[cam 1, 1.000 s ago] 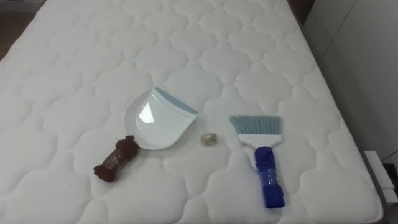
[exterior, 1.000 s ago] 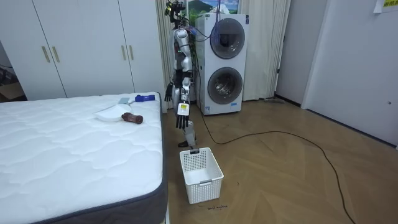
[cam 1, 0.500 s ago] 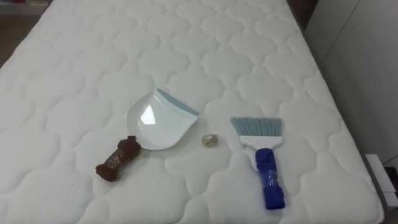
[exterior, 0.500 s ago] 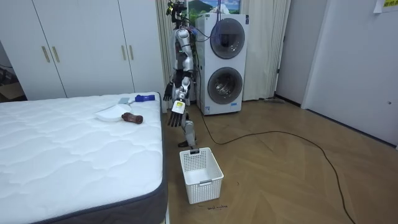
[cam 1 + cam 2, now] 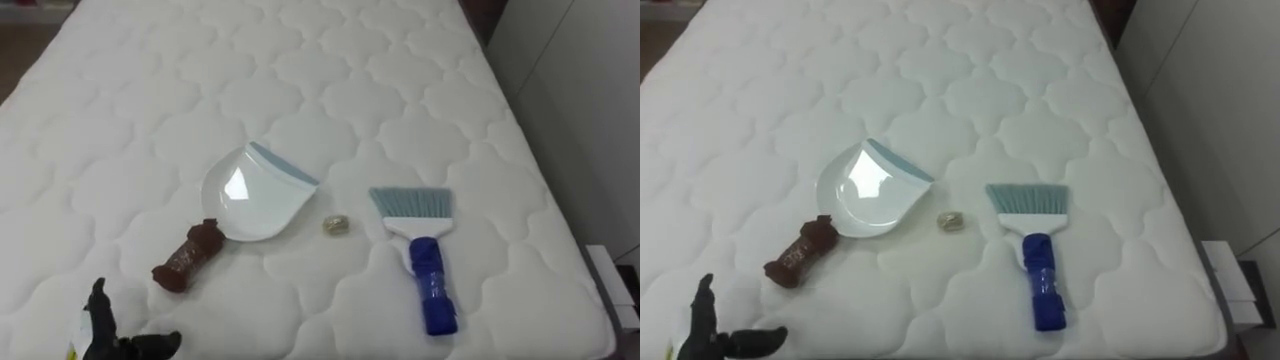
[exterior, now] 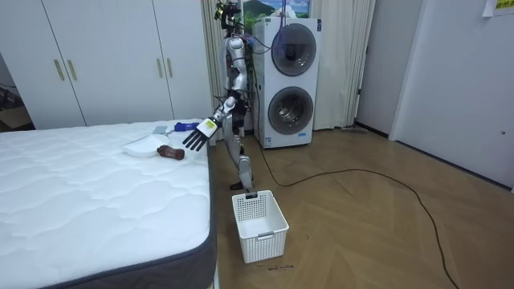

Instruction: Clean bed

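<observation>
The left hand (image 5: 100, 335), fingers spread and empty, hovers over the bed (image 5: 150, 80) near the dustpan (image 5: 250, 190), likely to grasp its brown handle (image 5: 185, 260), the crumb (image 5: 336, 224) and brush (image 5: 420, 250) lying alongside.

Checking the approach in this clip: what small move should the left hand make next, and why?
Probably reach forward to the brown handle of the dustpan: the open left hand is just short of it, and the small scrap lies between the dustpan and the brush.
</observation>
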### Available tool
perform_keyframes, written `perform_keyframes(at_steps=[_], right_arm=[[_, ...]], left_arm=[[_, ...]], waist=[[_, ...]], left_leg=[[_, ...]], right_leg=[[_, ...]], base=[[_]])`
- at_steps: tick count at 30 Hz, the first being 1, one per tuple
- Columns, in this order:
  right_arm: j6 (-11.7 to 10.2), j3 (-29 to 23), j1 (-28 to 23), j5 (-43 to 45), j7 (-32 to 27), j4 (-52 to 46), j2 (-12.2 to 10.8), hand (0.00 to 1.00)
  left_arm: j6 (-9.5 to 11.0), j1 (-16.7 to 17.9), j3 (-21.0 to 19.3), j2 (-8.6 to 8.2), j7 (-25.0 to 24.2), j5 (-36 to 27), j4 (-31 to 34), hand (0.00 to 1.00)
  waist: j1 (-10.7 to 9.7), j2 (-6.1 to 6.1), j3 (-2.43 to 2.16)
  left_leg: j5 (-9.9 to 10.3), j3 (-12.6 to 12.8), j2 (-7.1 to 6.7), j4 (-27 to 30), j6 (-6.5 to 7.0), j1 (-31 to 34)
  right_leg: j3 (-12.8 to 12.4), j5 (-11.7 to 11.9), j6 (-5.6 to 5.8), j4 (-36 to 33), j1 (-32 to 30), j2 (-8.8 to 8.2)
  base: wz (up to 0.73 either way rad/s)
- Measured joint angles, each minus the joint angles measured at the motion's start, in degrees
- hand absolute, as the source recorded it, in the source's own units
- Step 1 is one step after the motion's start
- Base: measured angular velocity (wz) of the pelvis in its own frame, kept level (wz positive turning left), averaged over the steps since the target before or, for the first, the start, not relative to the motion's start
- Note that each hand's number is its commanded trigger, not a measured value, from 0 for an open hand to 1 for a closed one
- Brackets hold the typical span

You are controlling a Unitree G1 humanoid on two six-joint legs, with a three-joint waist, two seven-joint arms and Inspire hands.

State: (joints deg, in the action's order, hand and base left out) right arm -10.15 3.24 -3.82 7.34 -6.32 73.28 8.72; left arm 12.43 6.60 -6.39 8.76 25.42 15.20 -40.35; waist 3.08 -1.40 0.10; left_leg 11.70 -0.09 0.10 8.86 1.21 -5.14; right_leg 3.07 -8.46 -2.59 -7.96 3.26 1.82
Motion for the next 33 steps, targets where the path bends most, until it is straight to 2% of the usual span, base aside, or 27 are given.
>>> perform_keyframes(at_steps=[3,12,17,20,26,27,28,33], right_arm=[[0.0,0.0,0.1,0.0,0.1,0.0,0.2,0.00],[0.4,1.2,1.3,0.0,1.5,0.3,0.4,0.00],[1.5,4.0,2.4,-0.6,1.5,0.4,0.9,0.00],[1.6,4.6,3.6,-0.5,1.5,0.6,1.1,0.00],[1.5,5.2,5.5,-0.7,0.9,2.4,1.2,0.00],[1.5,5.5,5.9,-0.9,0.7,2.6,1.3,0.00],[1.5,6.5,6.6,-1.1,0.2,2.8,1.5,0.00],[1.4,8.2,8.8,-2.5,-1.1,2.8,1.8,0.00]], left_arm=[[1.3,-2.0,1.0,0.02,0.5,-0.1,2.3,0.00],[1.9,-8.7,1.0,1.38,1.0,-1.2,1.4,0.00],[1.9,-13.1,2.6,3.58,1.3,-3.3,-5.5,0.00],[1.9,-16.1,3.5,4.39,1.8,-3.4,-9.5,0.00],[2.2,-19.6,5.1,4.84,2.0,-3.4,-13.7,0.00],[2.5,-20.4,5.4,4.88,2.1,-3.4,-14.9,0.00],[3.1,-22.0,6.0,5.09,2.1,-3.4,-17.7,0.00],[3.2,-26.3,7.6,5.48,1.4,-4.5,-24.9,0.00]], waist=[[0.0,0.19,0.18],[-1.4,-0.08,0.31],[-3.1,0.09,0.40],[-4.2,0.41,0.70],[-6.1,0.99,1.16],[-6.1,1.02,1.42],[-6.1,1.10,1.90],[-6.7,0.92,2.14]], left_leg=[[0.0,0.3,0.00,0.0,0.01,0.2],[0.0,1.8,0.12,0.6,0.02,4.1],[0.0,1.8,0.15,0.9,0.02,5.4],[0.0,1.7,0.11,2.0,0.02,8.0],[0.0,1.8,0.15,3.8,0.03,11.6],[0.0,1.8,0.15,4.1,0.03,11.9],[0.0,1.9,0.11,4.6,0.03,12.9],[0.0,2.4,-0.19,7.4,0.07,17.8]], right_leg=[[-0.5,0.0,0.00,-0.1,-0.5,0.03],[-1.3,0.0,-0.01,-1.9,-5.0,0.11],[-1.3,0.1,-0.06,-2.1,-6.3,0.09],[-1.2,0.3,-0.10,-2.8,-8.5,0.03],[-1.0,0.8,-0.13,-4.0,-12.0,-0.02],[-1.0,0.8,-0.13,-4.3,-12.4,-0.11],[-0.7,0.8,-0.12,-5.5,-13.7,-0.49],[1.0,0.8,-0.13,-9.1,-19.6,-0.97]], base=[[-0.08],[-0.09],[-0.01],[0.00],[0.00],[-0.11],[-0.18],[-0.14]])
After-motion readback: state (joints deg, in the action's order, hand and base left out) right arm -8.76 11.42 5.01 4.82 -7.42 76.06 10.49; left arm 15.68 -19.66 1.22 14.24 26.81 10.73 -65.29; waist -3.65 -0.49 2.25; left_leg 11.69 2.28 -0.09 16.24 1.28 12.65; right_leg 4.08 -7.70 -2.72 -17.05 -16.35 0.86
